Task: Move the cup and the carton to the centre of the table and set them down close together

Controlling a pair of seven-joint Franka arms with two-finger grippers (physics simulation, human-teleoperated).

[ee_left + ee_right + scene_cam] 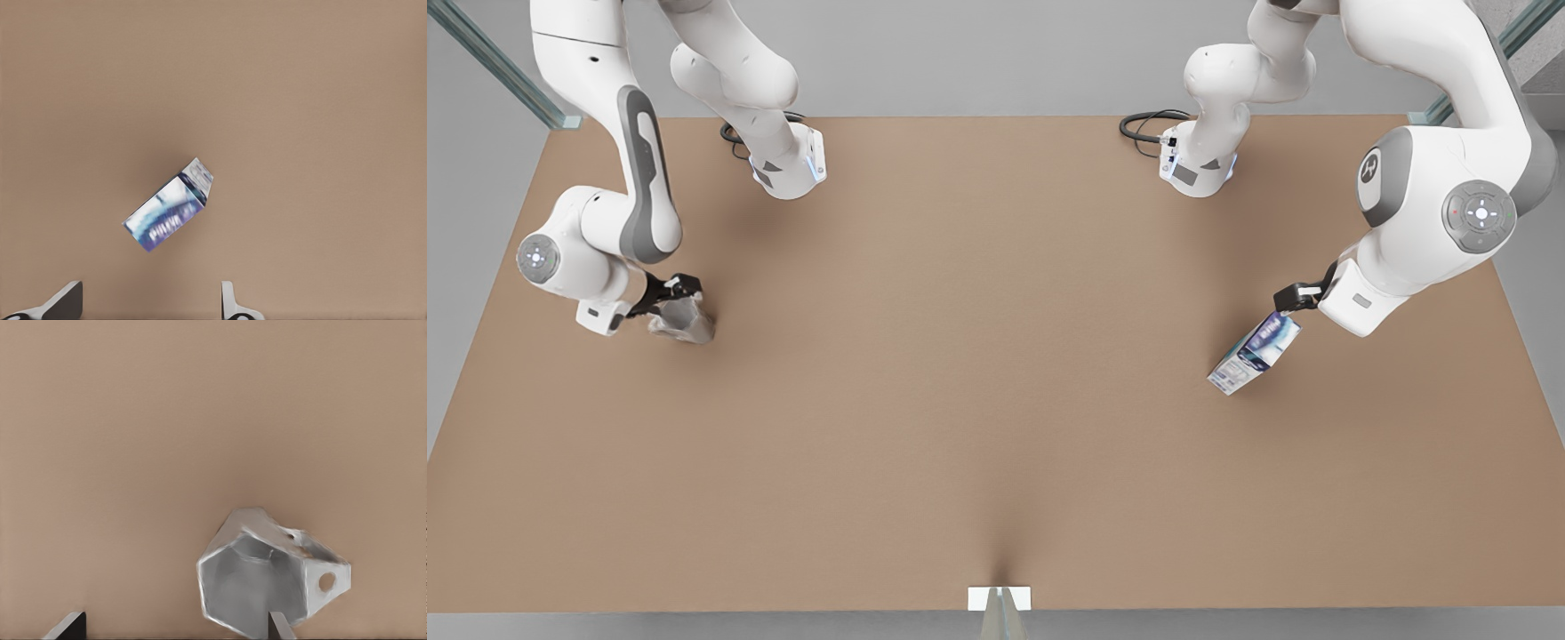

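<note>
A: Where do things stand on the table (996,400)?

B: Neither object has reached the centre. In the front view the carton (1254,354) sits out at about three o'clock from the table's middle, and the cup (683,320) at about nine o'clock, so they are well apart.

A: And the arms?

B: The left gripper (1296,298) is at the carton's upper end, at about one o'clock from it in the front view. Its wrist view shows the carton (169,213) ahead of the fingertips (63,301), which stand spread and do not touch it. The carton looks tilted, though whether it rests on the table is hard to tell.

A: The other one?

B: The right gripper (679,292) is over the cup. From its wrist camera the cup (267,577) shows its open mouth and handle, with one fingertip (280,625) in front of the cup's opening near the rim and the other well clear; the fingers are apart, nothing clamped.

A: So what is left?

B: By the look of it, nearly everything: both grasps, both carries inward, and setting the pair down side by side.
</note>
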